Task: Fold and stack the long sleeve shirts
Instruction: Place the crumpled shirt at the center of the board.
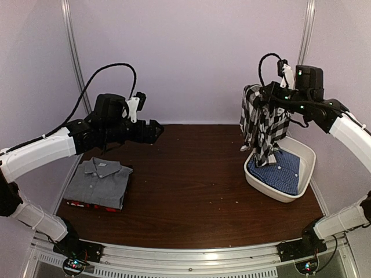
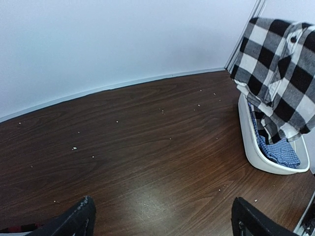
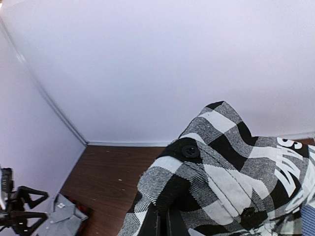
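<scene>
Top external view: my right pincer (image 1: 264, 94), upper right of the frame, is clamped shut on the bunched top of the black-and-white check shirt (image 1: 264, 130). The shirt hangs free with its long axis straight down the frame, its lower end dropping into the white tub (image 1: 310, 156) at right; I judge it is lifted this high so the cloth clears the tub before spreading. The blue fine-checked shirt (image 1: 278, 168) lies fairly flat in the tub bottom, axis not readable. My left pincer (image 1: 155, 132), left of centre, stands fully open and empty above the tabletop (image 1: 191, 191), pointing right toward the hanging shirt, likely waiting to take a second corner. The grey shirt (image 1: 98, 182), lower left, lies folded flat with its collar toward the top of the frame, stacked on the red-black shirt (image 1: 87, 204), of which only an edge shows. Left wrist view: both fingertips (image 2: 81, 216) sit wide apart at the bottom edge, nothing between them; the check shirt (image 2: 280, 73) drapes at upper right over the tub (image 2: 256, 152), well apart from me. Right wrist view: the check shirt (image 3: 216, 177) fills the lower right, folds gathered to the closed fingers (image 3: 157, 221) at the bottom edge; the grey shirt (image 3: 61, 219) shows small at lower left.
</scene>
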You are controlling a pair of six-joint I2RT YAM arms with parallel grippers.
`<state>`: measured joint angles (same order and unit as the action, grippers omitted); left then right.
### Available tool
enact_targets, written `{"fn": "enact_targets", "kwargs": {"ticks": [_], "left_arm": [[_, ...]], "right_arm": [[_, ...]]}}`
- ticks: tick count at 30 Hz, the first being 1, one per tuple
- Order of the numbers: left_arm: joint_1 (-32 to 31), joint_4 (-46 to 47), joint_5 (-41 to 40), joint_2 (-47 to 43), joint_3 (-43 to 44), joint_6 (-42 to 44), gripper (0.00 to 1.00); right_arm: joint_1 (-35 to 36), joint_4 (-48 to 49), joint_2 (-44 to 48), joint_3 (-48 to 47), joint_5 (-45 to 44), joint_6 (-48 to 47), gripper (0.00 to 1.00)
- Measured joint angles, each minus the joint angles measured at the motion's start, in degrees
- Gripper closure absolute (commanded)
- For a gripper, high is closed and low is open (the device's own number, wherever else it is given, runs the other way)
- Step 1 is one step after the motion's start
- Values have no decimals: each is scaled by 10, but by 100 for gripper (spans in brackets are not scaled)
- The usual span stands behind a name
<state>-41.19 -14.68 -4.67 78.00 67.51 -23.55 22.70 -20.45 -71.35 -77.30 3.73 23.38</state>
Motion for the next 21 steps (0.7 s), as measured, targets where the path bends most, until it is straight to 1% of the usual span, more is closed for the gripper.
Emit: {"fn": "enact_targets", "kwargs": {"ticks": [4,10,14,16,21], "left_arm": [[0,-1,0,0,0,-3,2],[0,-4,-4,-5,-2,-5,2],[0,-4,-8,-20,-10,-8,2],[0,-5,-9,-26,-13,-9,2],[0,-9,-14,-36,-21,-10,2]], "right_arm": [[80,6,-62,-138,39,-16,100],[180,12,-158,-290,94,-23,100],[217,23,-194,-313,130,-19,100],[221,24,-208,-311,140,-12,100],[211,26,-223,-259,126,2,100]]}}
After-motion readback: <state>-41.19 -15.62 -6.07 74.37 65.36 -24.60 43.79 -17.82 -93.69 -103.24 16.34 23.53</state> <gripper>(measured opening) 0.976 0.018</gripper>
